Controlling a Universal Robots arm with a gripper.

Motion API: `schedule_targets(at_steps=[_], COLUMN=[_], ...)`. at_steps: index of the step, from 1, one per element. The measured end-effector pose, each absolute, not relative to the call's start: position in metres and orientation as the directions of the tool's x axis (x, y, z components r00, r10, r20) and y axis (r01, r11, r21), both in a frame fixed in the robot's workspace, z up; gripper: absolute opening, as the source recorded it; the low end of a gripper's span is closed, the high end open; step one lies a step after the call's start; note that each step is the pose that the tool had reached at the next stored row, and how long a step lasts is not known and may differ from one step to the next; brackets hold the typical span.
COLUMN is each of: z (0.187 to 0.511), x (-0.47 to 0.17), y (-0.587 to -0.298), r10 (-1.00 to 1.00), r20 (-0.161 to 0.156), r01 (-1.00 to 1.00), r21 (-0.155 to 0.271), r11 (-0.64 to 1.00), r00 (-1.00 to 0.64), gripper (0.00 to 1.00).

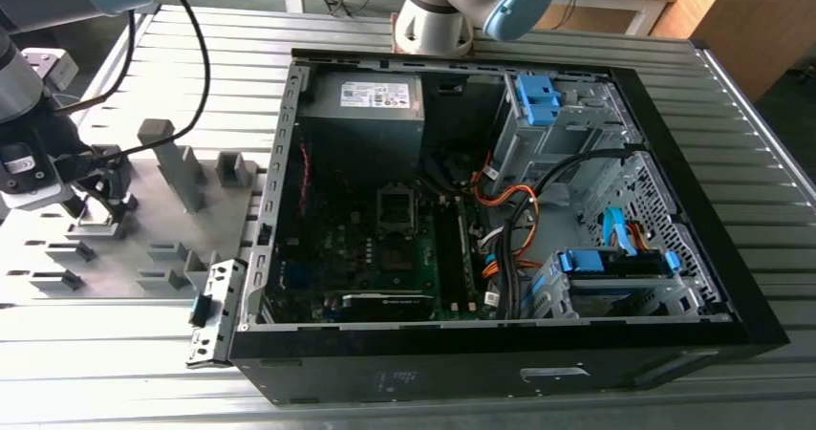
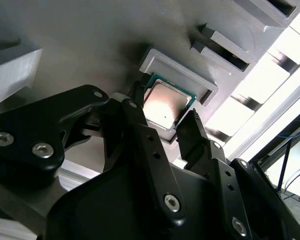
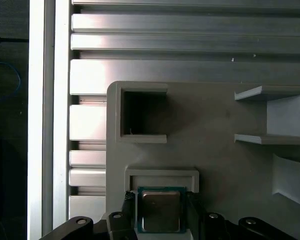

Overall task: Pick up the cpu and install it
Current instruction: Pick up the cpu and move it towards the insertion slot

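Gripper (image 3: 161,201) sits low over the grey fixture plate (image 3: 220,155), well apart from the open computer case (image 1: 510,349). The cpu (image 3: 161,210) lies flat in a shallow pocket (image 3: 162,174) near one edge of the plate, silvery top up. In both wrist views the two fingers (image 2: 189,135) sit at its opposite sides, but by my reading they are not closed on it. You want the squeeze on the rim only, and a lift straight off the plate. The risk, as I judge it, is a tilt snagging a corner on the pocket wall.
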State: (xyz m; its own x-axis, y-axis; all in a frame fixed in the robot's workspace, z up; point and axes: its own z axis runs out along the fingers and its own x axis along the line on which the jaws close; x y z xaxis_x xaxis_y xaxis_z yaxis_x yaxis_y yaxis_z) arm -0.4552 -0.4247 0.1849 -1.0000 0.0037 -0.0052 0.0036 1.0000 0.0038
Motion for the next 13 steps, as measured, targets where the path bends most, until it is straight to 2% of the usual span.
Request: schedule_targets(at_steps=[13], z=[0.1839], x=[-0.4568], y=[-0.4248], r10=[0.004], r20=[-0.005], r01=[0.004], r21=[0.001], r11=[1.0], r00=[-1.0], gripper=[0.53])
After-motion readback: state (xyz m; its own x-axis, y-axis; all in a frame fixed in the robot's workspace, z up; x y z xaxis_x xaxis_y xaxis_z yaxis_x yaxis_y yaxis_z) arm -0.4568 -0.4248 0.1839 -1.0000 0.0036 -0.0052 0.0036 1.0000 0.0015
